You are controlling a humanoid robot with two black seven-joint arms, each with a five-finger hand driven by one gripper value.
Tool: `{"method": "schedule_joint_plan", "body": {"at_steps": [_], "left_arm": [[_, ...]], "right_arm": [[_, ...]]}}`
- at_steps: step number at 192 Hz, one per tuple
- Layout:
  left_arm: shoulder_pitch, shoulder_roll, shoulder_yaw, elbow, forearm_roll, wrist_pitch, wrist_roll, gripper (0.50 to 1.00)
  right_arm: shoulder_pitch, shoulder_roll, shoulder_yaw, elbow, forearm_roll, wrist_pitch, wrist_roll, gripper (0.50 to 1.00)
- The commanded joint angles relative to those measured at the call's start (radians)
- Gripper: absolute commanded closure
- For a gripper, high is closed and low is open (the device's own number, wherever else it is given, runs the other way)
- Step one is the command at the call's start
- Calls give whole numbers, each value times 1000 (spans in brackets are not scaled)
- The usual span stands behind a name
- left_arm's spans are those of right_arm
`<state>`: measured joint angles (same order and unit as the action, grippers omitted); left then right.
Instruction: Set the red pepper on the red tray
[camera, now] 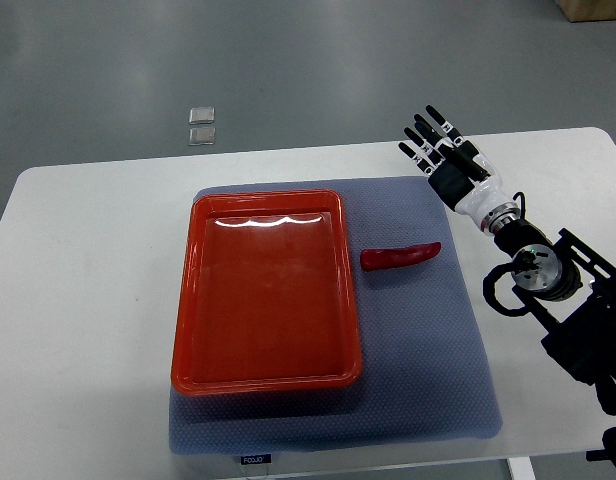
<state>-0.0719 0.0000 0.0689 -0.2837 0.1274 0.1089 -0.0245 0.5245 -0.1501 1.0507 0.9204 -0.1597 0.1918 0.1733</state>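
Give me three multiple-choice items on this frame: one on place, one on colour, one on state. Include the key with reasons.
1. Where does the red pepper lie?
A. Inside the red tray
B. On the blue mat, to the right of the red tray
C. On the bare white table, left of the mat

2. What colour is the mat under the tray?
A. Green
B. Yellow
C. Blue-grey

3. What is the state of the right hand?
A. Open, holding nothing
B. Shut on the pepper
C. Resting inside the tray

Key:
1. B: the pepper lies on the mat just off the right rim of the red tray, which holds nothing.
2. C: the mat shows blue-grey on the white table.
3. A: its fingers are spread above the far right of the mat, apart from the pepper.
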Motion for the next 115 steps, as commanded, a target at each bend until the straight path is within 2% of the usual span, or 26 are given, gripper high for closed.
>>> {"method": "schedule_joint_plan", "body": {"at_steps": [1,77,115], "left_arm": [[0,0,0,1,0,0,0,500],[0,0,-3,6,-2,0,-2,500],[1,0,-1,6,-2,0,0,500]], "right_arm": [[0,1,0,0,0,0,0,587],[12,-6,-15,0,-24,25,-11,587],[137,-126,-247,0,-193,37,-40,587]]}}
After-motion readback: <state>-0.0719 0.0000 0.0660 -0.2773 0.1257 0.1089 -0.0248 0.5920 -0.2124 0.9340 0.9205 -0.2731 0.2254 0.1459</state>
